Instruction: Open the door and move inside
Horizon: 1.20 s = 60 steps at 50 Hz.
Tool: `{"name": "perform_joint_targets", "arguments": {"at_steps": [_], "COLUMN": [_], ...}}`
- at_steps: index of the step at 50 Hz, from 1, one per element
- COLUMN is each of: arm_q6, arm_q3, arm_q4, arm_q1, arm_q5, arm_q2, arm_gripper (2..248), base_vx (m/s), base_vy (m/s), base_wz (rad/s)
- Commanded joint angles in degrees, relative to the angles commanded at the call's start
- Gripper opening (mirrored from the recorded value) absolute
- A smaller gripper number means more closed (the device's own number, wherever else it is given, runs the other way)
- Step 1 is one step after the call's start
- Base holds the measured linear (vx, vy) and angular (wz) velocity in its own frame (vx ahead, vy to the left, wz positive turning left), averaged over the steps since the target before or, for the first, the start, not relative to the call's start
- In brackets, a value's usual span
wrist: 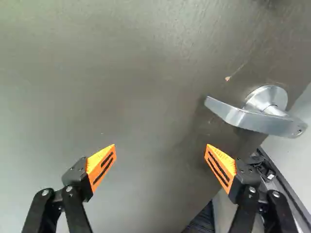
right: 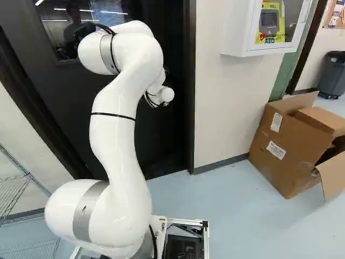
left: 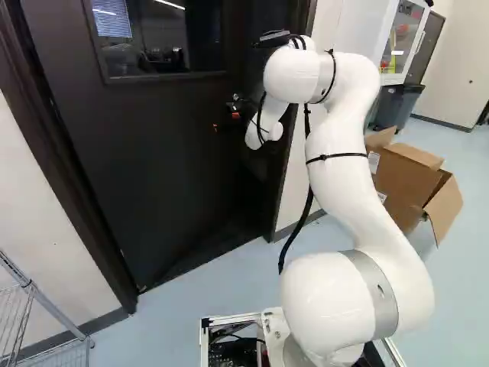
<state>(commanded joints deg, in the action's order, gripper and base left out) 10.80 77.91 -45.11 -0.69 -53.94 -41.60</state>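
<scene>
Lining up on the handle, I'd guess. Black two-finger gripper (wrist: 161, 153), upper middle of left base view, jaws wide open, nothing held. Silver metal lever (wrist: 252, 118) off to one side, on dark flat door (left: 160, 160). Next: shift over, grip, turn.

At the upper right of my right base view, I read "AED" on a yellow case (right: 271, 22) inside a white wall cabinet (right: 237, 29).
</scene>
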Motion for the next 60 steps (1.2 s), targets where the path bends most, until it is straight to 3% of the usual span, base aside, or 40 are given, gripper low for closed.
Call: {"name": "perform_joint_targets", "arguments": {"at_steps": [13,32,60], "arm_q6": [0.0,0.0,0.0], "arm_q3": [-2.87,-0.94,9.21], "arm_q4": [0.52,1.28,2.92], "arm_q1": [1.44,4.06,6.97], "arm_q5": [0.58,1.43,2.27], "arm_q2": [2.04,0.67,-6.45], "arm_gripper": [247,247,247], "base_vx": [0.0,0.0,-0.003], "base_vy": [0.0,0.0,-0.001], "base_wz": [0.0,0.0,0.0]}}
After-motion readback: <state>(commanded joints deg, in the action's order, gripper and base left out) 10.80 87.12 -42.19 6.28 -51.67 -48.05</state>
